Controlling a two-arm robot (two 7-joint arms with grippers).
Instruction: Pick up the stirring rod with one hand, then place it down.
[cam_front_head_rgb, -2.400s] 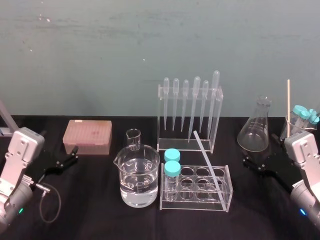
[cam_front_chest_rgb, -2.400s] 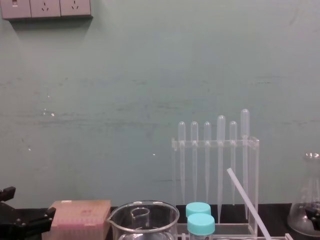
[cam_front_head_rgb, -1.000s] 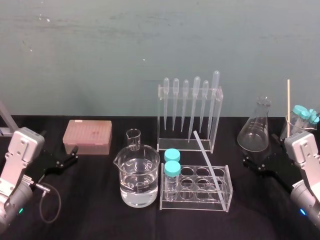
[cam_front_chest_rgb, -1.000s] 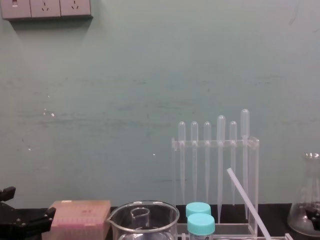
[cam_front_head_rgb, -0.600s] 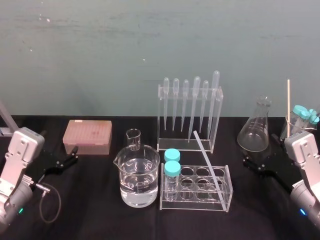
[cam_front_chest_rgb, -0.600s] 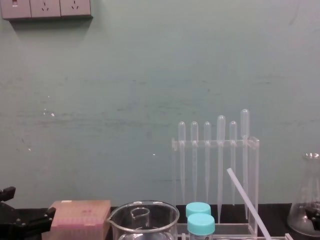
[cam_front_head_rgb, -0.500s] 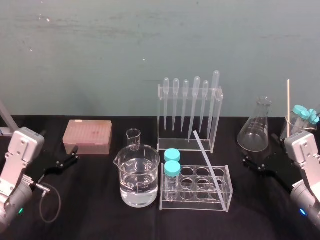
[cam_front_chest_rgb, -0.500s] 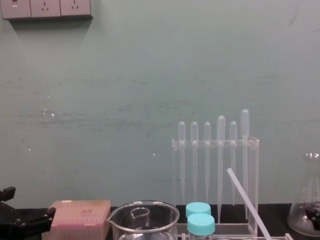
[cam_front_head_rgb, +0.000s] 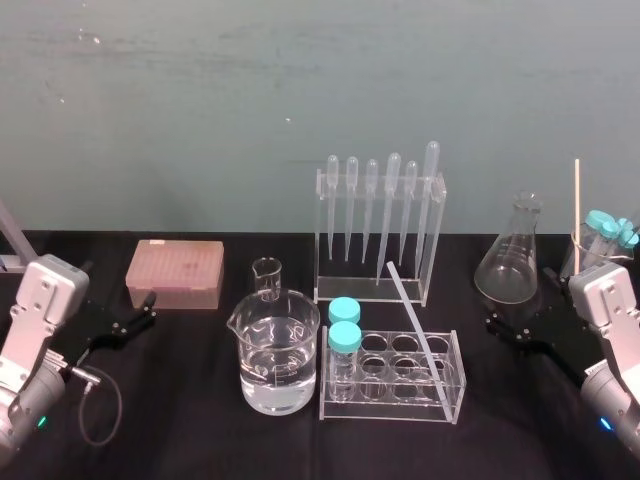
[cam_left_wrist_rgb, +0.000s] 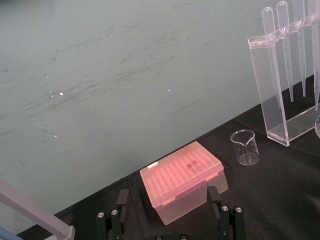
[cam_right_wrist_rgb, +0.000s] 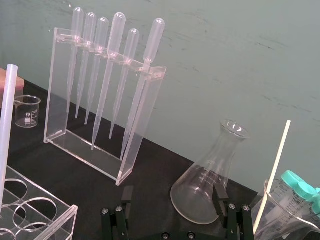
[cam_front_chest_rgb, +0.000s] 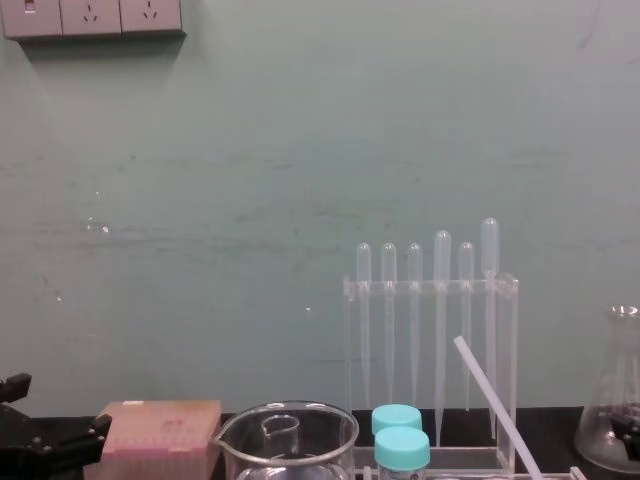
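Two sets of jaws apart: left gripper (cam_left_wrist_rgb: 168, 199) near-left, right gripper (cam_right_wrist_rgb: 172, 195) near-right. Right should pinch stirring rod (cam_front_head_rgb: 408, 300) above test-tube rack (cam_front_head_rgb: 385, 412), seemingly its rest; lift along slant.

On the black table (cam_front_head_rgb: 200, 430) sit a pink box (cam_front_head_rgb: 175, 272) at the back left, a little cup (cam_front_head_rgb: 266, 277), a big cup of water (cam_front_head_rgb: 275, 352), a tube rack (cam_front_head_rgb: 392, 398), a dropper stand (cam_front_head_rgb: 378, 290) and a flask (cam_front_head_rgb: 512, 258) at the right.

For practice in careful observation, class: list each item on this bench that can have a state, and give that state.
stirring rod: tilted in the tube rack, ungrasped
large beaker: part-filled with clear liquid
small beaker: upright, empty
two tubes: capped, in the rack
flask: upright, empty
left pincer: open, holding nothing
right pincer: open, holding nothing
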